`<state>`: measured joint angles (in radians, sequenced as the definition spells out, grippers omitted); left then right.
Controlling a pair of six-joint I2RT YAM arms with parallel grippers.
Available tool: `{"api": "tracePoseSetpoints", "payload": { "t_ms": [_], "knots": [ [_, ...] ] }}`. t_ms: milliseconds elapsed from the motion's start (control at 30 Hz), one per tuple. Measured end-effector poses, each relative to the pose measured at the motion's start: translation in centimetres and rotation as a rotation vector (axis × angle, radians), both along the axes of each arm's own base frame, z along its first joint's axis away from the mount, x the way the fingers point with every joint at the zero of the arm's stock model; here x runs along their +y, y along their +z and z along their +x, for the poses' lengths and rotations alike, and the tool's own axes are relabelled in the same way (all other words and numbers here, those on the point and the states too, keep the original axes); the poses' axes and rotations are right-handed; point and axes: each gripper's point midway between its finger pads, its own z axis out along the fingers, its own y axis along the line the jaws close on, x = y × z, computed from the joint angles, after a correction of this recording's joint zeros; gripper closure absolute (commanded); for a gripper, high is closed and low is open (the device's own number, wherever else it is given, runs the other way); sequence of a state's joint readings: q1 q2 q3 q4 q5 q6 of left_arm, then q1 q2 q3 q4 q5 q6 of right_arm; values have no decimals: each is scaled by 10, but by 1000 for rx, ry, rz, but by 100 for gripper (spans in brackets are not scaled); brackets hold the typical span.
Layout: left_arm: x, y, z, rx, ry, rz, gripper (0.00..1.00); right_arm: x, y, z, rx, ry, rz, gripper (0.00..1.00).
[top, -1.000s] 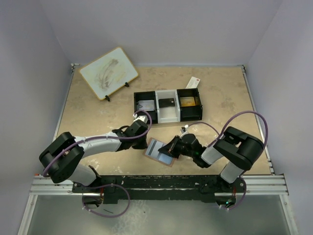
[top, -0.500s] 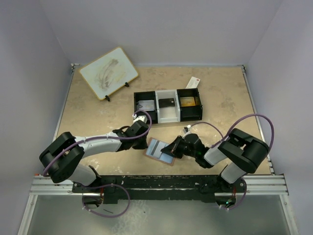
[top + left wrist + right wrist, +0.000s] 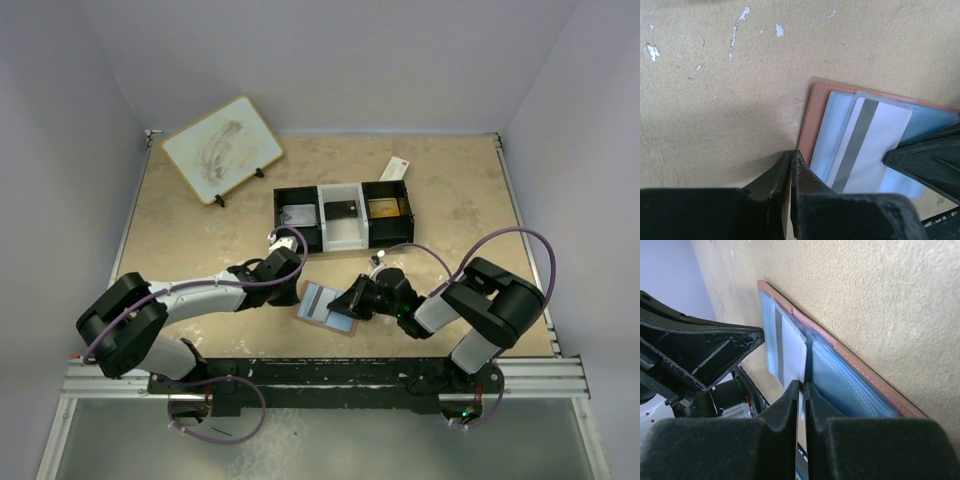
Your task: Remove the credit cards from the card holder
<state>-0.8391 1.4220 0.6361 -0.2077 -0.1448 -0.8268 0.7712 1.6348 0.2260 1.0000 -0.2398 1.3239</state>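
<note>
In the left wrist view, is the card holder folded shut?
No, the card holder lies open flat, with a grey-striped card showing inside it.

1. Back left, a white board (image 3: 222,148) with a pale wooden edge leans on small black feet, grey smudges across its face.
2. Mid-table, there's the black-and-white three-compartment tray (image 3: 278,212): black ends, white middle, with something amber-brown in the right bay.
3. Just behind the tray's right end lies a white packet (image 3: 395,170) with a red end, set at an angle.
4. Under it all is a speckled beige table (image 3: 180,230), its surface chipped white in spots in the left wrist view.
5. Plain lilac walls (image 3: 330,60) close in on three sides.
</note>
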Motion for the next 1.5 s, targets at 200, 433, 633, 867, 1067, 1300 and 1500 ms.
{"api": "tracePoseSetpoints", "payload": {
  "t_ms": [200,433,633,867,1067,1300,1500],
  "knots": [
    [0,0,-1,-2,-10,2,100,0,0,0,0,11,-11,89],
    [2,0,-2,-2,-11,4,100,-5,2,-6,2,1,21,93],
    [2,0,-2,-3,-14,5,100,-9,1,-8,14,-15,44,89],
    [4,2,-5,3,-29,12,95,-1,3,-5,20,5,55,81],
    [-6,22,3,-32,-45,-23,83,3,2,-1,27,8,40,80],
    [-39,44,13,-68,-111,-132,84,3,2,0,27,8,40,80],
    [-38,12,-1,23,-141,-87,88,4,2,0,31,10,45,79]
  ]
}}
